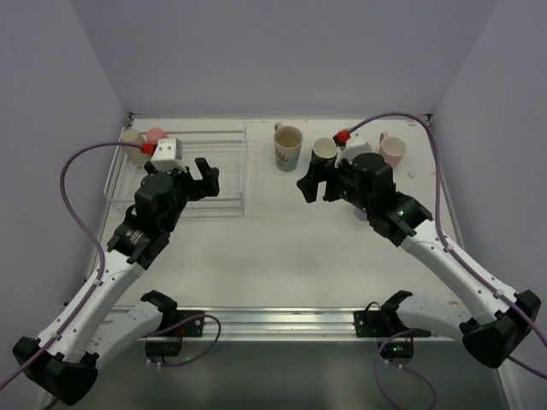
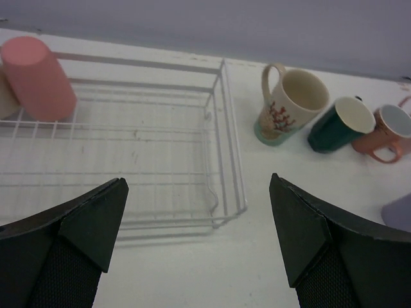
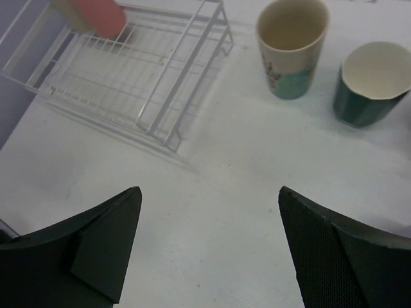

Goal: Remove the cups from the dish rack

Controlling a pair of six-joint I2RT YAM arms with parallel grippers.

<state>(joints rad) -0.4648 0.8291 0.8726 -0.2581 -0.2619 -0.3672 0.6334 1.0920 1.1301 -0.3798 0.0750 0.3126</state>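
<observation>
The dish rack (image 1: pixel 224 132) of white wire stands at the back left. A pink tumbler (image 1: pixel 156 135) and a beige cup (image 1: pixel 130 142) lie at its far left end; the other bays hold nothing. My left gripper (image 1: pixel 207 178) is open and empty above the rack's right half. My right gripper (image 1: pixel 309 186) is open and empty over bare table right of the rack. A cream floral mug (image 1: pixel 288 147), a dark green cup (image 1: pixel 324 151) and a pink mug (image 1: pixel 392 150) stand on the table at the back right.
In the left wrist view the rack (image 2: pixel 221 128) is ahead, with the pink tumbler (image 2: pixel 35 77) at its left and a lilac thing (image 2: pixel 399 212) at the right edge. Grey walls close in the table on three sides.
</observation>
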